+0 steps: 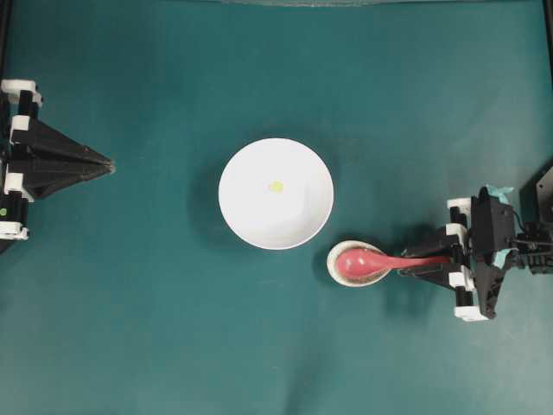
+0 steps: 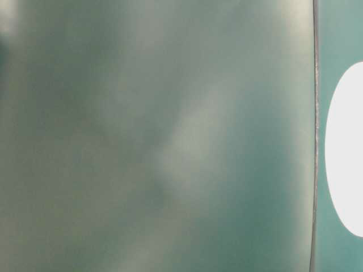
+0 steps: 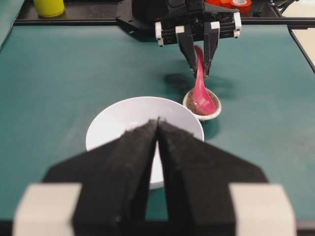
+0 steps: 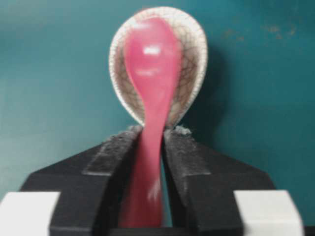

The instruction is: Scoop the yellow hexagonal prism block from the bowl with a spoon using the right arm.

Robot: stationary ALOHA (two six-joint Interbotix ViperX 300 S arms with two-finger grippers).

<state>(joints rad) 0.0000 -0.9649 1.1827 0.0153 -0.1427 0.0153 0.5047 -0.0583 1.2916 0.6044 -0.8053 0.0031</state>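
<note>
The white bowl (image 1: 238, 169) sits mid-table with the tiny yellow block (image 1: 276, 186) inside it. The red-pink spoon (image 1: 359, 259) lies with its scoop in the speckled rest (image 1: 332, 264), to the right of the bowl and nearer the front. My right gripper (image 1: 404, 264) is shut on the spoon's handle (image 4: 147, 162), which stands between its fingertips (image 4: 151, 132). My left gripper (image 1: 111, 164) is shut and empty at the far left. In the left wrist view its fingers (image 3: 142, 157) hide the block inside the bowl (image 3: 113, 123).
A yellow container (image 3: 49, 6) and a red tape roll (image 3: 234, 4) stand beyond the table's black frame, behind the right arm. The table-level view is mostly blur, with the bowl's edge (image 2: 346, 153) at its right.
</note>
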